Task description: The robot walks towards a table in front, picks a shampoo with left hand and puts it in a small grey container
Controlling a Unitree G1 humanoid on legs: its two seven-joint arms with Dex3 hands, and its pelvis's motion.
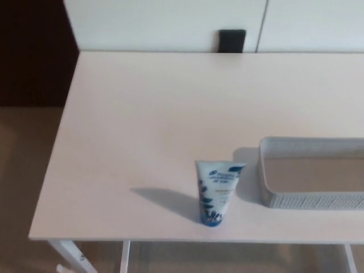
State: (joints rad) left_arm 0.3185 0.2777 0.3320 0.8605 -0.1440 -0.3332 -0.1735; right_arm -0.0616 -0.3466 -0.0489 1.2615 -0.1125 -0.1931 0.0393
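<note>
Pale table (142, 114) fills my frame, white wall (165, 23) up top. Shampoo (218, 190), white-blue tube, stands wide end up, lower middle, just left of grey container (310, 200). My hands out of view, can't tell.

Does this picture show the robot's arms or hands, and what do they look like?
Their look cannot be told from this picture, because no arm or hand of the robot shows in the head view. It shows only the pale table, a white and blue shampoo tube standing near its front edge, and a grey container to the right of the tube.
</note>
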